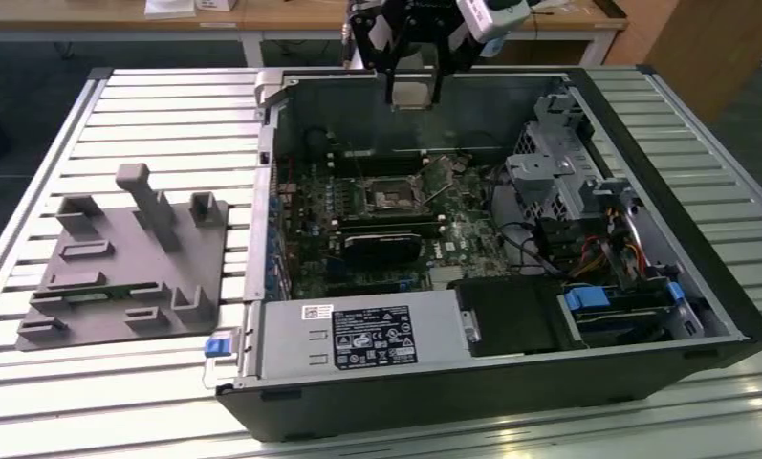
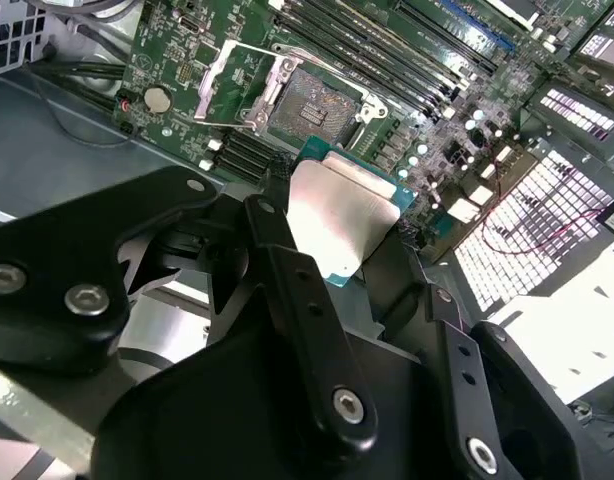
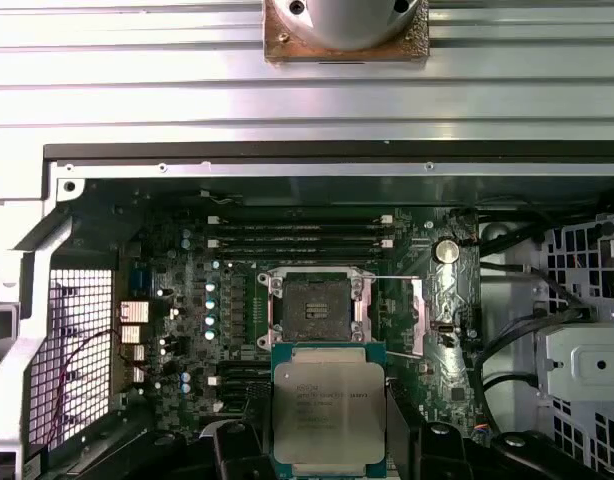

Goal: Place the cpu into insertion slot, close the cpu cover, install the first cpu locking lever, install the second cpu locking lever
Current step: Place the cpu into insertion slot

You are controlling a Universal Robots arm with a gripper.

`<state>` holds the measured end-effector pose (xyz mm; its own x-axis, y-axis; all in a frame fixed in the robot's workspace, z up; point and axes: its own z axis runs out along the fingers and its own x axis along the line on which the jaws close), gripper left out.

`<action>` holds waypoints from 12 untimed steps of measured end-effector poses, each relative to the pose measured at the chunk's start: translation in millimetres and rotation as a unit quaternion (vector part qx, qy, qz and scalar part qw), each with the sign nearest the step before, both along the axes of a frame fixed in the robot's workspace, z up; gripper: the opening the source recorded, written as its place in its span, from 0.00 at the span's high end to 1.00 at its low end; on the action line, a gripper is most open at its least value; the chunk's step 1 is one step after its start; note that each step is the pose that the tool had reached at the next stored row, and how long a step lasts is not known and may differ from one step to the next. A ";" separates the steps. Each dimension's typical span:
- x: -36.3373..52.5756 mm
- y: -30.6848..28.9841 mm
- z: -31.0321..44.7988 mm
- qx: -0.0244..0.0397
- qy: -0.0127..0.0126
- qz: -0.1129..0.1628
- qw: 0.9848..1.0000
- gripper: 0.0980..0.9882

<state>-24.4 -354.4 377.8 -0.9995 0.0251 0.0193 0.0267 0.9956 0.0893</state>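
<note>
An open computer case (image 1: 483, 411) lies on the slatted metal desk (image 1: 163, 105) with its open side up. It takes the middle of the desk and the part toward the edge at the exterior view's right. The end effector (image 1: 410, 89) hangs over the case wall that is nearest to the far edge of the desk. Its two black fingers (image 2: 287, 260) are clamped on the cpu (image 2: 342, 215), one on each of two opposite sides. The silvery-grey top of the chip shows between them in both wrist views. The cpu is in the air above the green motherboard (image 3: 237, 330) and touches nothing except the fingers.

The insertion slot (image 3: 315, 305) sits in the middle of the motherboard, lower than the cpu and apart from it. Its dark centre lies uncovered inside the metal rim. The cpu cover (image 2: 217, 75) is swung open. In the second wrist view it stands up from the side of the slot that is toward a round coin battery (image 2: 157, 98), and the board is seen through its large window. Long black memory slots (image 3: 297, 235) run along another side of the insertion slot.

A grey holder plate (image 1: 125, 277) with several upright blocks lies beside the case, near the desk edge at the exterior view's left. A grey power supply box (image 1: 355, 337) with a white label sits inside the case, by its wall toward the near edge of the desk.
</note>
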 end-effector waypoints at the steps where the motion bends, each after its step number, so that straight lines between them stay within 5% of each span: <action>1: 0.0 0.0 0.0 0.000 0.000 -0.005 1.000 0.51; 12: -0.1 0.0 -0.5 -0.002 0.000 -0.084 0.996 0.51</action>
